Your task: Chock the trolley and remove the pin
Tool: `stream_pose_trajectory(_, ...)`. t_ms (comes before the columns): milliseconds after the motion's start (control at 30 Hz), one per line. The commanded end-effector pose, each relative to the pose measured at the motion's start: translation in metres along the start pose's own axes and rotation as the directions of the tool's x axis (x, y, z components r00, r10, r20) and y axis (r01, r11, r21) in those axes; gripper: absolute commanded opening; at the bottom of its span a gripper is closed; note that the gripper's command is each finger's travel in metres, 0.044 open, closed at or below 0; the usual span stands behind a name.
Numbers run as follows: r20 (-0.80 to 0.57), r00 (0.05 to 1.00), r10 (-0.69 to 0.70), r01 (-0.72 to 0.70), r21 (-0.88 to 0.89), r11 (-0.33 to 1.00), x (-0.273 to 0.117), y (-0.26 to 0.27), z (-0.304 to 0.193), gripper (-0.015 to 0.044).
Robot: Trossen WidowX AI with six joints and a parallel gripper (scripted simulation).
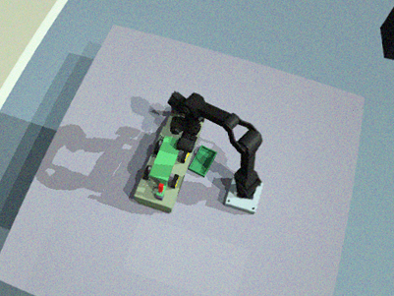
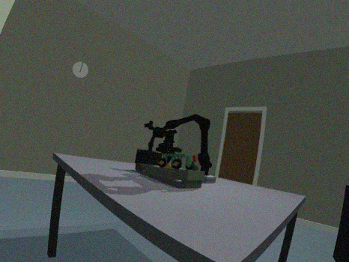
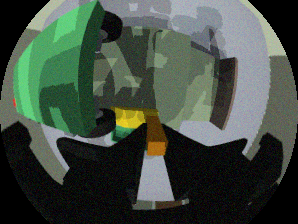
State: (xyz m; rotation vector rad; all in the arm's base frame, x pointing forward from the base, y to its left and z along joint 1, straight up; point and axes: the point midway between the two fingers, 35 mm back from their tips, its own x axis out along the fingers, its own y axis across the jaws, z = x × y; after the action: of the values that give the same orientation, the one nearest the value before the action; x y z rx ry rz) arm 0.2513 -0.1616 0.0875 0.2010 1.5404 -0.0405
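The green trolley (image 1: 166,158) (image 3: 57,75) stands on the ramp (image 1: 152,201) (image 2: 165,177) (image 3: 172,82). The red-headed stop pin (image 1: 160,188) (image 2: 195,158) stands upright at its uphill end. My gripper (image 3: 152,126) is shut on the orange handle of the yellow chock (image 3: 131,118), low over the ramp on the trolley's downhill side. In the wrist view the chock's yellow block is right beside the near downhill wheel (image 3: 102,123); whether they touch cannot be told. Its black base is hidden. The green tray (image 1: 203,161) lies beside the ramp.
A dark upright board (image 3: 226,94) stands at the ramp's downhill end, also seen in the exterior view (image 2: 145,157). The arm's pale base plate (image 1: 240,203) sits beyond the tray. The forearm and wrist hang over the ramp's downhill part.
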Motion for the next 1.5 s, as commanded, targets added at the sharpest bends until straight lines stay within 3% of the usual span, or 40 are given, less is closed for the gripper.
stream_pose_trajectory(0,0.0,1.0,0.0,0.0,0.0,1.0,0.0,0.0,0.0,0.0)
stream_pose_trajectory(33,0.0,1.0,0.0,0.0,0.0,1.0,0.0,0.0,0.0,0.0)
stream_pose_trajectory(300,0.0,1.0,0.0,0.0,0.0,1.0,0.0,0.0,0.0,0.019)
stream_pose_trajectory(1133,0.004,1.0,0.003,-0.003,0.001,1.0,-0.06,0.0,-0.001,0.019)
stream_pose_trajectory(1267,-0.004,1.0,0.003,-0.003,0.005,1.0,-0.052,0.0,-0.002,0.0295)
stream_pose_trajectory(1400,0.088,0.996,-0.007,-0.001,0.097,0.995,-0.07,0.004,0.01,0.019)
stream_pose_trajectory(1467,0.105,0.994,-0.001,-0.017,0.165,0.986,-0.073,0.012,0.015,0.019)
